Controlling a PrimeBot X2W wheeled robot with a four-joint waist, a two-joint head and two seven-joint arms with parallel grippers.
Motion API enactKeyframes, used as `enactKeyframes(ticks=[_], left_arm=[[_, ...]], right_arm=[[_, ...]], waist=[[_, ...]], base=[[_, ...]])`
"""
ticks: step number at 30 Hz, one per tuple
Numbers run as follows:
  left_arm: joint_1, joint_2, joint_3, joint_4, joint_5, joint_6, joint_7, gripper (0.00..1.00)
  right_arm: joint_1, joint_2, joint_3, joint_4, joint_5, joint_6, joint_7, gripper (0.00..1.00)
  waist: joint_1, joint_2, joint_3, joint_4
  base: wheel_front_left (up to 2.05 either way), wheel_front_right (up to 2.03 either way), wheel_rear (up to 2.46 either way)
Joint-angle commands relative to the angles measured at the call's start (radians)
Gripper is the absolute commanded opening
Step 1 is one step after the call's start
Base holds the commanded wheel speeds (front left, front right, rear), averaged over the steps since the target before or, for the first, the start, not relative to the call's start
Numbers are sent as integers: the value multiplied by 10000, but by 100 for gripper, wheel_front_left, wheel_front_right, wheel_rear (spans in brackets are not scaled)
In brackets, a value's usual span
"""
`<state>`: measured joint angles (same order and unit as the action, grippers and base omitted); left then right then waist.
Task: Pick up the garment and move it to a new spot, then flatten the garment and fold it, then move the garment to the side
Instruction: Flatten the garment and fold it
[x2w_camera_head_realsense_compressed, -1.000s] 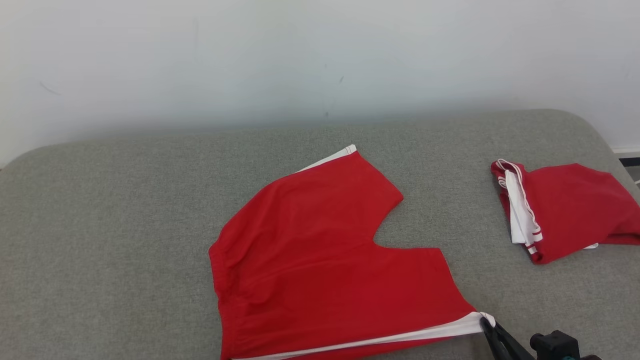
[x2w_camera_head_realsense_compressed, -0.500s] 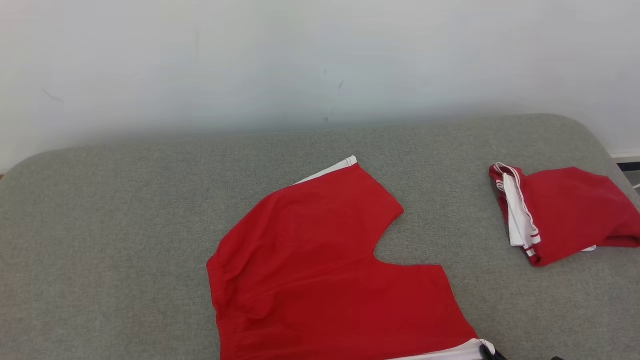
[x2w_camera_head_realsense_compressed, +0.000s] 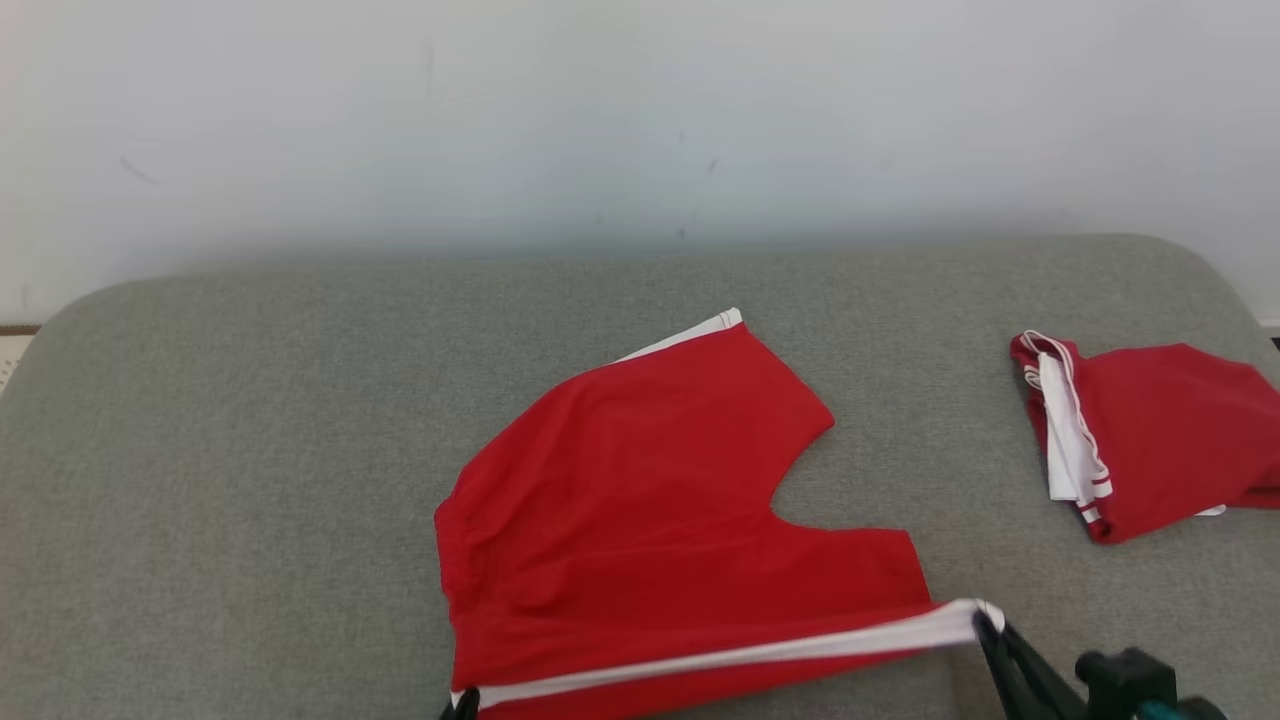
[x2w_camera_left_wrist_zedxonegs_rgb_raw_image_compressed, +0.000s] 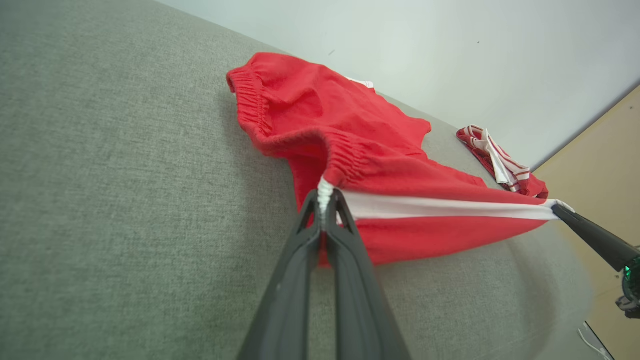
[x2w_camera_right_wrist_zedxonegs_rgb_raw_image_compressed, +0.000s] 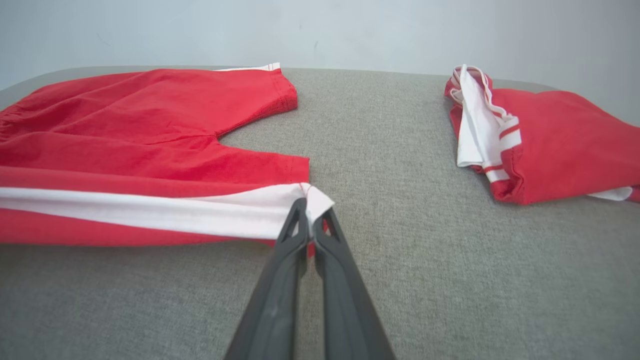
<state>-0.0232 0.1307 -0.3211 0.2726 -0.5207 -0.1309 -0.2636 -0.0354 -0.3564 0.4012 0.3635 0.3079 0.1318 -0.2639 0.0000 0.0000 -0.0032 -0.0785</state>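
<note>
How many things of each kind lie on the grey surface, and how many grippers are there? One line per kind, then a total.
Red garments: 2 (red shorts, spread out; folded red garment)
Grippers: 2 (left gripper, right gripper, each shut on the red shorts)
Total: 4

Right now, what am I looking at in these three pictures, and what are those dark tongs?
A two-armed robot handling laundry. The wide picture comes from a camera on its head; the other two from wrist cameras, each looking along its own two dark fingers. On the grey padded surface lie red shorts with a white side stripe and, to its right, a folded red-and-white garment. The left gripper is shut on the stripe's waistband end, the right gripper on its hem end, holding that edge taut between them.
</note>
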Motion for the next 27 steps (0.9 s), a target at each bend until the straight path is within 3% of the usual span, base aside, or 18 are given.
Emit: enactKeyframes(ticks=[1,10,27], left_arm=[[-132,78,105,-125,47,12,-7,0],[-1108,-264,495,-680,-49,11,-7,0],[-4117,-729,714,-217,235,18,-7,0]], right_arm=[[-282,-47,-69,-5,-114,-22,6,0],[-2434,90,-472,355,-433,-22,8,0],[-7042,-728,-48,2394,-1017,-24,8,0]], waist=[[0,0,103,119],[0,0,853,671],[0,0,3559,1933]], base=[[0,0,0],[0,0,0],[0,0,0]])
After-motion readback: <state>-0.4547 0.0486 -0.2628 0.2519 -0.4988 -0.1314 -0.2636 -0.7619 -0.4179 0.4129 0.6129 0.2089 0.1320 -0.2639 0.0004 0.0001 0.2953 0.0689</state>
